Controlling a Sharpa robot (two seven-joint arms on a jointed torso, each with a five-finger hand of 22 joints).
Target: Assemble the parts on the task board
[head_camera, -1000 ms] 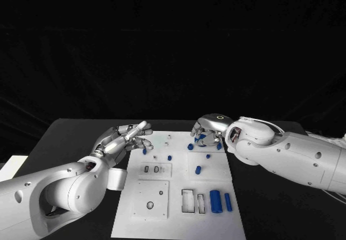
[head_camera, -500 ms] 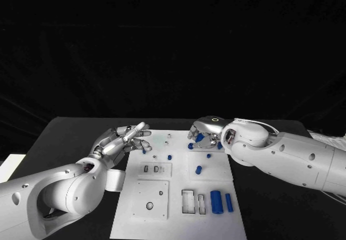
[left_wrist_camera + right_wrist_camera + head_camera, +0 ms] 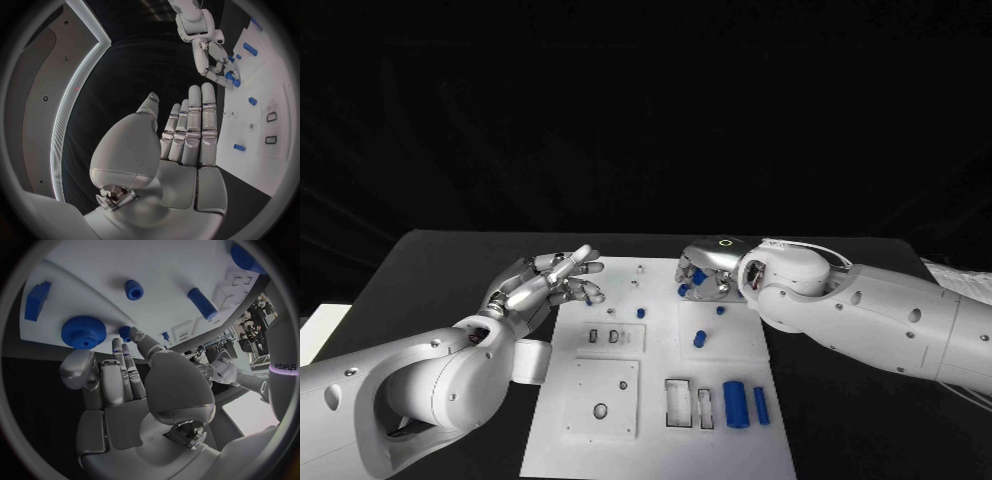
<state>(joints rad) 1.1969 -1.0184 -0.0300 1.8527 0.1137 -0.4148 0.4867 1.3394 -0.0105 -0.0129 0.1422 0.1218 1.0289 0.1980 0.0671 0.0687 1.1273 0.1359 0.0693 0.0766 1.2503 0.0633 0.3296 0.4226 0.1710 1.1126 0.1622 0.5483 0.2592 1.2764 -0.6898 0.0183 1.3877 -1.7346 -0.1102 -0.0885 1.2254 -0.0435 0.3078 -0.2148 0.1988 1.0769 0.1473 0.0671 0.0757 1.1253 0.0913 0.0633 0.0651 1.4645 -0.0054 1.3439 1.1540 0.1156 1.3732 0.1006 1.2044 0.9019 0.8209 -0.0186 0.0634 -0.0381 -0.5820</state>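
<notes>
The white task board (image 3: 646, 450) lies in the middle of the black table. My right hand (image 3: 705, 274) hovers over its far right corner with the fingers curled down. Just past those fingers (image 3: 120, 371) are a blue gear (image 3: 83, 331), a blue block (image 3: 37, 300) and a small blue peg (image 3: 126, 331) beside one fingertip. Nothing sits in the palm. My left hand (image 3: 548, 281) floats flat over the board's far left edge, with its fingers (image 3: 190, 125) straight and nothing in them. A small blue peg (image 3: 589, 298) stands next to its fingertips.
Near the board's front right lie a thick blue cylinder (image 3: 733, 403) and a thin one (image 3: 760, 403), beside two rectangular slots (image 3: 675, 400). More blue pegs (image 3: 697, 339) stand mid-board. A white block (image 3: 534, 360) on my left arm sits at the board's left edge.
My right arm and hand have slid a little to the left over the board's far right corner. The left hand has hardly moved.
</notes>
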